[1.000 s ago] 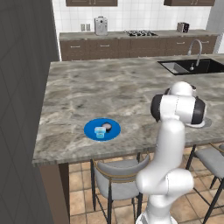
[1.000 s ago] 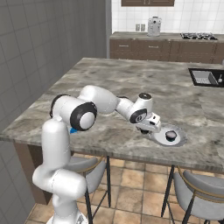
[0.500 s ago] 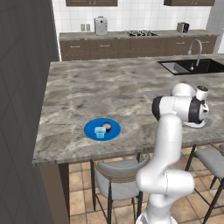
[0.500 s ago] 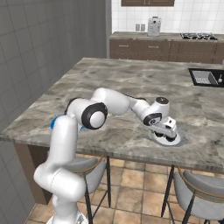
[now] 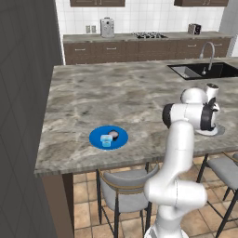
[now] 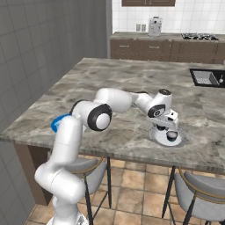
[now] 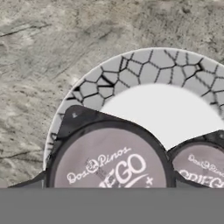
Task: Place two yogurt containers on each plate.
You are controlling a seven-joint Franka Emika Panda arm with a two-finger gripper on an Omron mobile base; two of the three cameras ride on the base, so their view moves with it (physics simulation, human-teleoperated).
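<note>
The gripper [image 6: 168, 131] is held low over the pale plate [image 7: 131, 70]; whether a cup is gripped cannot be told. Two dark yogurt cups [image 7: 109, 162] are seen over the plate. They are judged light, stiff and smooth, best taken at the round sides.

I see a polished stone counter [image 5: 116, 97] with grey-brown marble veining, smooth and faintly glossy. Just under the tool, the pale plate [image 7: 144, 74] looks like glazed ceramic, its rim covered in a dark crackle pattern, its centre plain matt white. Two cups [image 7: 109, 162] on it have matt grey-lilac printed lids, like paper or foil, inside dark plastic rims. Far from the tool, the blue plate [image 5: 97, 139] is smooth, with a flat, even colour.
</note>
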